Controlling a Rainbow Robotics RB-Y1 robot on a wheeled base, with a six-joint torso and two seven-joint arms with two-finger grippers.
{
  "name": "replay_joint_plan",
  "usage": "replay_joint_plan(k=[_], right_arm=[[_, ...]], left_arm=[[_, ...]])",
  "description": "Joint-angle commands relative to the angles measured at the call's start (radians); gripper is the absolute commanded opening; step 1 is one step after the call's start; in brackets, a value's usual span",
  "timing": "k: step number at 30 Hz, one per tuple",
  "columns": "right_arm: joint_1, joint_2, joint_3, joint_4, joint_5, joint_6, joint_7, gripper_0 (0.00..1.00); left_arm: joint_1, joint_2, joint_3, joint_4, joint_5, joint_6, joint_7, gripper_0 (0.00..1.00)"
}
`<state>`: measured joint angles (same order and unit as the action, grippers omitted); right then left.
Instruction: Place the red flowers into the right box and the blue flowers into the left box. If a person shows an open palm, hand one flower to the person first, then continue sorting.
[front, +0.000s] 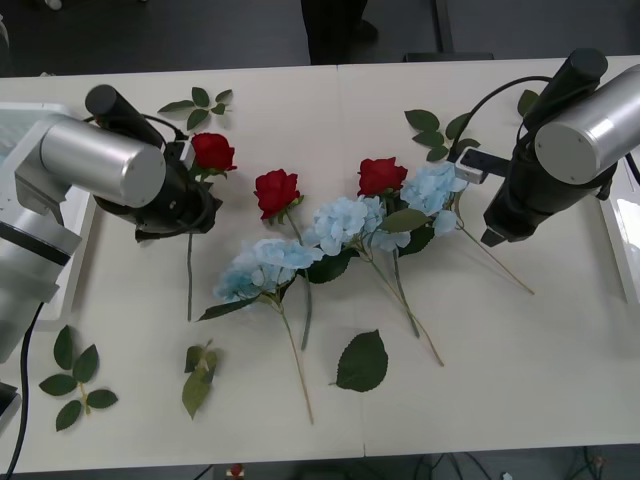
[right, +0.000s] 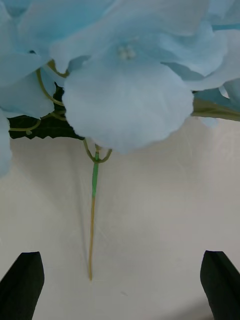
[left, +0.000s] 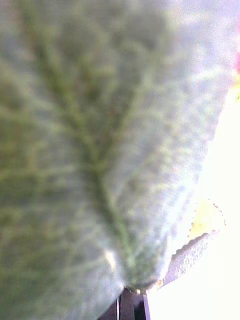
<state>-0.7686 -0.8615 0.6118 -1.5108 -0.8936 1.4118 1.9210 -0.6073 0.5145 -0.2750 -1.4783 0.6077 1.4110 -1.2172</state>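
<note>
Left gripper (front: 190, 200): at nine o'clock, jaws pressed together on the small red artificial rose's (front: 212, 151) stem.
Right gripper (right: 120, 285): at three o'clock, jaws spread over the fluffy pale-blue hydrangea's (right: 125, 95) thin stem.
Handling: light, floppy; grip stems, probably.

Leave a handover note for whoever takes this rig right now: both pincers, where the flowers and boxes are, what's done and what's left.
Left pincer: shut, pressed against a leaf at the leftmost red rose; I cannot tell if it grips the stem.
Right pincer: open, over the stem of the rightmost blue flower.
Also on the table: two more red roses and two blue flowers.
Left box and right box sit at the table's ends.
Done: nothing visibly sorted.
Left: red flowers to the right box, blue flowers to the left box.
</note>
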Motion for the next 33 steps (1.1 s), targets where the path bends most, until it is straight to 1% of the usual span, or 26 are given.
replay_joint_plan(k=[1, 6, 7, 10, 12, 16, 21, 24, 28, 30, 32, 33], right_arm=[[0.008, 0.064, -0.01, 0.073, 0.01, -0.04, -0.071, 0.92], [0.006, 0.111, -0.01, 0.184, 0.008, -0.114, -0.059, 0.91], [0.008, 0.116, -0.01, 0.192, 0.007, -0.12, -0.057, 0.91], [0.006, 0.134, -0.01, 0.225, 0.004, -0.142, -0.056, 0.91], [0.006, 0.141, -0.01, 0.236, 0.002, -0.151, -0.056, 0.91], [0.006, 0.148, -0.01, 0.256, 0.004, -0.171, -0.056, 0.91], [0.006, 0.17, -0.01, 0.311, 0.016, -0.206, -0.05, 0.91], [0.006, 0.176, -0.01, 0.333, 0.012, -0.224, -0.043, 0.91], [0.005, 0.17, -0.01, 0.333, -0.002, -0.218, -0.039, 0.91], [0.005, 0.159, -0.01, 0.322, -0.015, -0.218, -0.033, 0.97], [-0.001, 0.134, -0.012, 0.311, -0.059, -0.208, -0.02, 1.0], [-0.005, 0.127, -0.012, 0.307, -0.076, -0.203, -0.016, 1.0]], left_arm=[[-0.052, 0.067, 0.108, -0.188, 0.129, 0.045, -0.008, 0.0], [-0.034, 0.07, 0.151, -0.386, 0.258, 0.037, -0.015, 0.0], [-0.029, 0.068, 0.155, -0.405, 0.267, 0.033, -0.015, 0.0], [0.026, 0.042, 0.18, -0.527, 0.319, -0.037, -0.012, 0.0], [0.06, 0.018, 0.18, -0.583, 0.342, -0.093, -0.012, 0.0], [0.093, -0.053, 0.16, -0.648, 0.35, -0.178, -0.018, 0.0], [0.093, -0.16, 0.097, -0.66, 0.308, -0.285, -0.028, 0.0], [0.093, -0.231, 0.022, -0.651, 0.211, -0.376, -0.024, 0.0], [0.093, -0.292, -0.061, -0.609, 0.096, -0.483, -0.021, 0.0], [0.093, -0.324, -0.101, -0.58, 0.044, -0.549, -0.021, 0.0], [0.093, -0.35, -0.155, -0.544, -0.022, -0.638, -0.021, 0.0], [0.092, -0.355, -0.17, -0.531, -0.04, -0.669, -0.019, 0.0]])
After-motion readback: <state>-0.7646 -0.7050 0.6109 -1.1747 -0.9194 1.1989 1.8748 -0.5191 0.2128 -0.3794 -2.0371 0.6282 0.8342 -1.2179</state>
